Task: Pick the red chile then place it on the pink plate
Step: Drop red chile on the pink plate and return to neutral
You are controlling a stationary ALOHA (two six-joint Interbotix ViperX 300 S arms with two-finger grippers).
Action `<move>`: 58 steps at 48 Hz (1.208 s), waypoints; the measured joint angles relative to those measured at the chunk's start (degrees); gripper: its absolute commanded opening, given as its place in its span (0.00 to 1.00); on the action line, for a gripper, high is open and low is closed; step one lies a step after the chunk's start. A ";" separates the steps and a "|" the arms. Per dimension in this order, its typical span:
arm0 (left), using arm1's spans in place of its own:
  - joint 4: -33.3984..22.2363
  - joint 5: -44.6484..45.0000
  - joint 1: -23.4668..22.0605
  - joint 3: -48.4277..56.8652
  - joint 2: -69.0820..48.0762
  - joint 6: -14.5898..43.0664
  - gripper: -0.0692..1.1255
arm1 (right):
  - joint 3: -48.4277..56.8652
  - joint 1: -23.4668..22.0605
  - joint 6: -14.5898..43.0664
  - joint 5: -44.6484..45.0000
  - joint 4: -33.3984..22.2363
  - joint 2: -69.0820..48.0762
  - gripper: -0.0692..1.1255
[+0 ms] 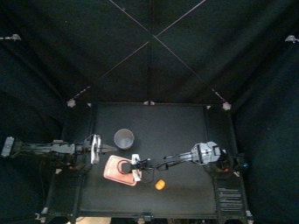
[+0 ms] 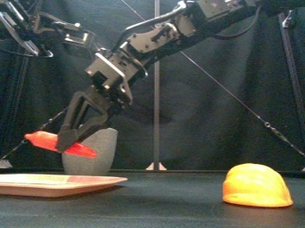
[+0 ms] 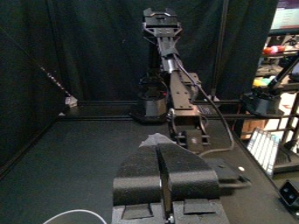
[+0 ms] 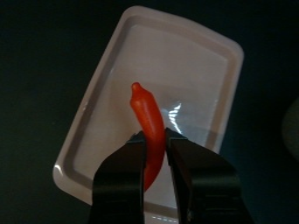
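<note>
The red chile hangs above the pink plate, clenched in the right tool. Pick complete; lowering and release remain. The right wrist view confirms alignment over the plate; only the front view shows the gap beneath. The left tool, clenched and empty, rests at the worktop's left.

Dim booth, white glare on pink tray (right wrist)

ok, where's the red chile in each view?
Top: too small to tell; right gripper over pink tray.
Front: red chile left, in the jaws above the tray.
Left wrist: not visible.
Right wrist: chile centre, between jaws.
Landmark: the tray, under it.
</note>
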 measured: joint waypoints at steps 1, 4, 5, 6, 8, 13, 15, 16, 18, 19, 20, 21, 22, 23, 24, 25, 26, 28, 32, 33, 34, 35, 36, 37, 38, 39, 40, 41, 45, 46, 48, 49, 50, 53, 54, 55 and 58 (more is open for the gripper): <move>-0.09 0.00 0.00 0.00 0.00 0.00 0.03 | -0.79 0.09 -0.18 0.62 0.18 0.53 0.53; -0.09 0.00 0.00 -0.09 0.00 0.00 0.03 | -2.81 0.26 0.09 2.02 0.62 1.76 0.60; -0.09 0.00 0.00 0.00 0.00 0.00 0.03 | -3.34 0.26 0.35 2.46 0.53 2.02 0.62; 0.00 0.00 0.00 0.00 -0.09 0.00 0.03 | -3.60 0.26 0.18 2.72 0.62 2.11 0.64; -0.09 0.00 0.00 0.00 -0.09 0.00 0.03 | -4.22 0.26 0.09 3.16 0.62 2.46 0.67; 0.00 -0.09 0.09 0.00 0.00 0.00 0.03 | -4.39 -0.09 0.18 3.78 0.26 2.46 0.70; 0.00 -0.09 0.09 0.00 -0.09 0.00 0.03 | -4.22 -0.09 0.18 3.87 0.09 2.46 0.70; -0.09 0.00 0.09 0.00 -0.09 -0.09 0.03 | -3.96 -0.18 0.18 3.87 0.00 2.46 0.70; -0.09 0.00 0.18 0.00 -0.09 0.00 0.03 | -3.34 -0.35 0.09 3.87 0.09 2.37 0.70; 0.00 0.00 0.18 0.00 -0.09 0.00 0.03 | -2.90 -0.44 0.00 3.78 0.00 2.37 0.70; -0.09 0.00 0.18 0.00 -0.09 0.00 0.03 | -2.46 -0.53 0.09 3.78 0.09 2.29 0.70; 0.00 -0.09 0.18 0.00 -0.09 0.00 0.03 | -2.20 -0.62 0.18 3.78 0.00 2.20 0.70; -0.09 0.00 0.18 0.00 -0.09 0.00 0.03 | -1.67 -0.70 0.09 3.78 0.00 2.02 0.70; -0.09 0.00 0.18 0.00 -0.09 -0.09 0.03 | -0.88 -0.88 0.18 3.87 0.00 1.58 0.71; 0.00 0.00 0.18 0.00 -0.09 0.00 0.03 | -0.35 -1.05 0.09 3.96 -0.09 1.14 0.71; 0.00 0.00 0.26 0.00 -0.09 0.00 0.03 | 0.26 -1.23 0.18 3.87 0.00 0.53 0.71; 0.00 0.00 0.26 0.00 -0.09 0.00 0.03 | 1.05 -1.41 0.18 3.87 0.00 -0.35 0.71; 0.00 0.00 0.35 0.00 -0.09 0.00 0.03 | 2.81 -1.58 0.09 3.87 0.00 -2.29 0.71; -0.09 0.00 0.26 0.09 -0.09 0.00 0.03 | 6.86 -2.02 0.62 2.90 0.09 -7.21 0.71; 0.00 0.00 0.26 0.09 -0.09 -0.09 0.03 | 8.00 -2.11 0.79 2.37 0.18 -8.70 0.71; 0.00 0.00 0.35 0.09 -0.09 0.00 0.03 | 9.40 -2.20 1.14 1.58 0.18 -10.02 0.71; -0.09 0.00 0.35 0.09 -0.09 0.00 0.03 | 10.90 -2.20 1.67 0.70 0.26 -11.69 0.71; -0.09 0.00 0.35 0.09 -0.09 0.00 0.03 | 12.39 -2.29 2.02 -0.44 0.18 -13.27 0.71; 0.00 0.00 0.44 0.09 -0.09 0.00 0.03 | 13.80 -2.37 2.20 -1.32 0.26 -14.77 0.71; 0.00 0.00 0.44 0.09 -0.09 0.00 0.03 | 14.94 -2.37 2.64 -2.29 0.09 -16.26 0.71; 0.00 0.00 0.44 0.09 -0.09 0.00 0.03 | 16.35 -2.46 2.99 -3.43 0.00 -17.75 0.71; 0.00 0.00 0.44 0.18 -0.09 0.00 0.03 | 18.19 -2.55 3.78 -4.92 0.09 -19.86 0.71; -0.09 0.00 0.44 0.18 -0.09 0.00 0.03 | 19.42 -2.64 4.31 -6.06 -0.18 -21.18 0.71; 0.00 0.00 0.62 0.26 -0.18 0.00 0.03 | 24.87 -3.16 5.27 -10.90 -0.26 -27.16 0.71; 0.00 0.00 0.70 0.26 -0.09 0.00 0.03 | 26.37 -3.34 5.36 -12.04 -0.35 -28.56 0.71; 0.00 0.00 0.79 0.26 -0.18 0.00 0.03 | 28.83 -3.78 5.36 -13.97 -0.26 -31.20 0.71; 0.00 0.00 0.88 0.26 -0.09 0.00 0.03 | 29.97 -4.04 5.36 -14.85 -0.35 -32.43 0.71; 0.00 0.00 0.88 0.26 -0.18 0.00 0.03 | 31.20 -4.22 5.36 -15.64 -0.26 -33.66 0.71; -0.09 0.09 1.05 0.44 -0.18 0.00 0.03 | 34.54 -5.01 5.36 -17.75 -0.18 -37.27 0.71; 0.00 0.09 1.05 0.44 -0.18 -0.09 0.03 | 35.60 -5.27 5.36 -18.28 -0.18 -38.41 0.71; -0.09 0.09 1.05 0.53 -0.18 0.00 0.03 | 36.56 -5.45 5.45 -18.63 -0.18 -39.46 0.71; 0.00 0.09 1.14 0.53 -0.18 0.00 0.03 | 39.64 -6.33 5.10 -19.69 -0.26 -43.15 0.71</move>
